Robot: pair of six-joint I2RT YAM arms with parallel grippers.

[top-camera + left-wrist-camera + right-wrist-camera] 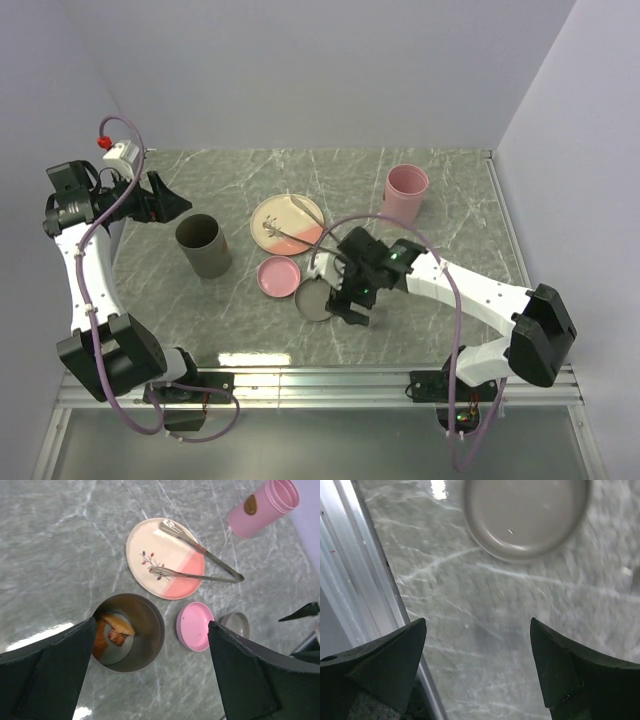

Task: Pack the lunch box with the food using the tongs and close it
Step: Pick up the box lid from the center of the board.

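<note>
Tongs (205,554) lie parked on the plate (150,542); food (117,627) sits in the lunch box (147,649) beside it. Left hand (151,625), right hand (477,622): spread, empty, presumably for lidding.

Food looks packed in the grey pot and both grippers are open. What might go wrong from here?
The grey lid lies flat on the table, beyond the right gripper and its open fingers; it may slide instead of lifting. The pink lid sits close beside it, so it could get nudged. The joined end of the tongs overhangs the rim of the plate near the right arm and could be knocked.
</note>
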